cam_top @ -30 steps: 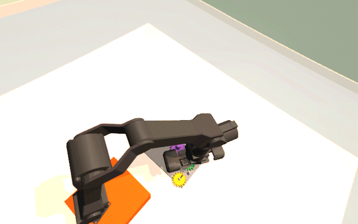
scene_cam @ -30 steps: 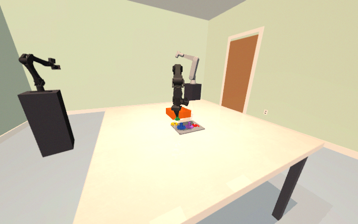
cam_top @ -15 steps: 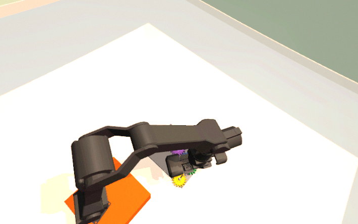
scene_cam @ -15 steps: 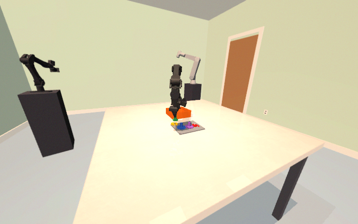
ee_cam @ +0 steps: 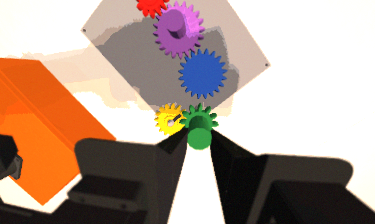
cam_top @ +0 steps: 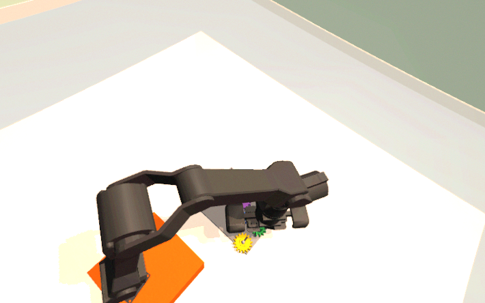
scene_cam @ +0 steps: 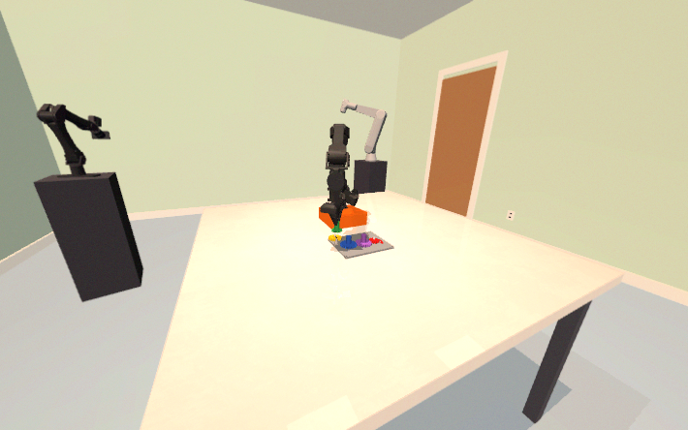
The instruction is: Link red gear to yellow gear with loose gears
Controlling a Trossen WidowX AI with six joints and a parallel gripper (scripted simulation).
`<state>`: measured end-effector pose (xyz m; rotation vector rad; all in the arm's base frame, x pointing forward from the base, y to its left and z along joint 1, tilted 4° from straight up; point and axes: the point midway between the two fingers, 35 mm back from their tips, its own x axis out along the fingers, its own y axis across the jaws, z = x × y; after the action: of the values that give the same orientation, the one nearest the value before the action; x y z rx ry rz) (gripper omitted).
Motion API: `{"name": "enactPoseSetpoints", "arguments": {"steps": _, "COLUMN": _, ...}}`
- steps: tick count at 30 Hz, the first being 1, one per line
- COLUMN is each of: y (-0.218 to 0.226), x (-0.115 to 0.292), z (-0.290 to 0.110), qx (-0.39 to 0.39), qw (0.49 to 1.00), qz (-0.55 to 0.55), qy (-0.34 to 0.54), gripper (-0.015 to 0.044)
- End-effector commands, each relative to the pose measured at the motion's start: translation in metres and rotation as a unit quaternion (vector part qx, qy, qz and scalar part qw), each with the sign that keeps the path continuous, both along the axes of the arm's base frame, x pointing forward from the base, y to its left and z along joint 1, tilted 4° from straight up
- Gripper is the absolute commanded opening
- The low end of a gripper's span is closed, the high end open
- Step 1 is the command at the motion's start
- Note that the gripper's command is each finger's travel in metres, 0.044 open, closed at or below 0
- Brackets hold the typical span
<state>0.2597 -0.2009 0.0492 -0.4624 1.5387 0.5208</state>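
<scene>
My gripper [ee_cam: 199, 133] [scene_cam: 336, 222] is shut on the knob of the green gear [ee_cam: 200, 120] [scene_cam: 336, 229] [cam_top: 260, 231] and holds it above the grey board [ee_cam: 123, 70] [scene_cam: 355, 255] [cam_top: 216, 215], near the yellow gear. The yellow gear [cam_top: 241, 244] [scene_cam: 332, 237] [ee_cam: 164, 120] with its black stripe sits at a board corner. The blue gear [ee_cam: 203, 75] [scene_cam: 348, 244] and purple gear [ee_cam: 167, 41] [scene_cam: 363, 243] are on the board, side by side. The red gear [ee_cam: 152, 5] [scene_cam: 375, 240] is beside the purple one. The green gear hides the board below it in the wrist view.
An orange block [cam_top: 178, 263] [scene_cam: 355, 218] [ee_cam: 43, 125] stands at the arm's base, beside the board. The arm covers much of the board in the top view. Two other arms stand on dark pedestals [scene_cam: 87, 234] [scene_cam: 370, 176] away from the table.
</scene>
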Motion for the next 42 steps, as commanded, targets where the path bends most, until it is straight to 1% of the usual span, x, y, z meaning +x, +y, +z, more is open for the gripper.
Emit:
{"name": "enactPoseSetpoints", "arguments": {"steps": 1, "y": -0.001, "x": -0.001, "z": 0.001, "qx": -0.004, "qw": 0.999, "qz": -0.035, "qy": 0.003, "gripper": 0.0}}
{"name": "enactPoseSetpoints", "arguments": {"steps": 11, "y": -0.001, "x": 0.0, "z": -0.001, "qx": -0.003, "qw": 1.0, "qz": -0.027, "qy": 0.002, "gripper": 0.0}}
{"name": "enactPoseSetpoints", "arguments": {"steps": 20, "y": 0.0, "x": -0.001, "z": -0.012, "qx": 0.0, "qw": 0.998, "qz": 0.059, "qy": 0.0, "gripper": 0.0}}
{"name": "enactPoseSetpoints", "arguments": {"steps": 25, "y": -0.001, "x": -0.002, "z": -0.02, "qx": 0.0, "qw": 0.997, "qz": 0.076, "qy": 0.0, "gripper": 0.0}}
{"name": "enactPoseSetpoints", "arguments": {"steps": 32, "y": 0.0, "x": -0.001, "z": -0.028, "qx": -0.001, "qw": 0.999, "qz": 0.041, "qy": 0.001, "gripper": 0.0}}
{"name": "enactPoseSetpoints", "arguments": {"steps": 42, "y": 0.001, "x": -0.002, "z": -0.044, "qx": -0.005, "qw": 0.996, "qz": -0.089, "qy": 0.004, "gripper": 0.0}}
